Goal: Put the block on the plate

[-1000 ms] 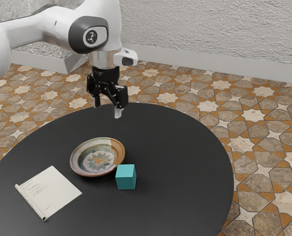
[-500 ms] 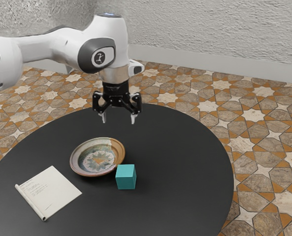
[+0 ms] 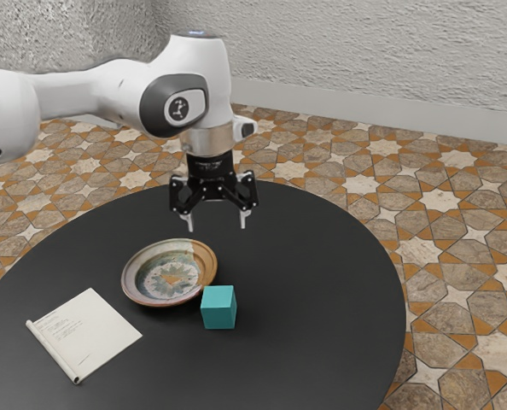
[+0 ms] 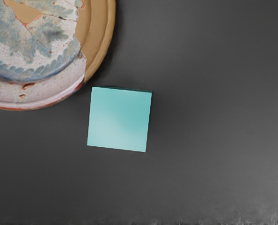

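The claw (image 3: 217, 225) hangs above the counter (image 3: 322, 290), its fingers spread wide. Below it sits the teal block (image 3: 218, 307), upright on the counter. The plate (image 3: 170, 278) is also lower than the claw, toward the exterior view's left, its raised rim just beside one corner of the block and crowding that side. Farther from the claw, past the plate, lies a paper sheet (image 3: 87, 333) with one edge rolled.

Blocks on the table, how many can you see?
1. The teal block sits on the black table, close beside the plate, not on it. The table's near edge is cut off, so others could be out of sight.
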Robot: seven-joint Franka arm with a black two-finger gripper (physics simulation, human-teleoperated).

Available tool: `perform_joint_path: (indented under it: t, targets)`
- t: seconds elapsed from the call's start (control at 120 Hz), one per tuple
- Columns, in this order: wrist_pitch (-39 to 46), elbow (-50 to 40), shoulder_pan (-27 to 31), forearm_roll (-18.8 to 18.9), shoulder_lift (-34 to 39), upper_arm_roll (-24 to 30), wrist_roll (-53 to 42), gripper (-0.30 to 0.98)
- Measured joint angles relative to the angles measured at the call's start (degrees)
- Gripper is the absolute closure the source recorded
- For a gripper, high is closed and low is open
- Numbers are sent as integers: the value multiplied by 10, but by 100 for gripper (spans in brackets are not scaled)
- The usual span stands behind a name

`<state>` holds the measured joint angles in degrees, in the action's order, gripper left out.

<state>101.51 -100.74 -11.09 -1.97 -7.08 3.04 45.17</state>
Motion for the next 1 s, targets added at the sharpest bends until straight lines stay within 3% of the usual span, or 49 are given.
perform_joint_path:
  t: [0.183,0.508,0.783,1.0]
  targets:
    - [7,-2,-3,-12,-9,5,-1,0]
    - [88,-112,-8,-15,30,17,-16,0]
    - [114,-134,66,-21,33,1,-58,0]
    - [144,-163,48,-38,33,20,-83,0]
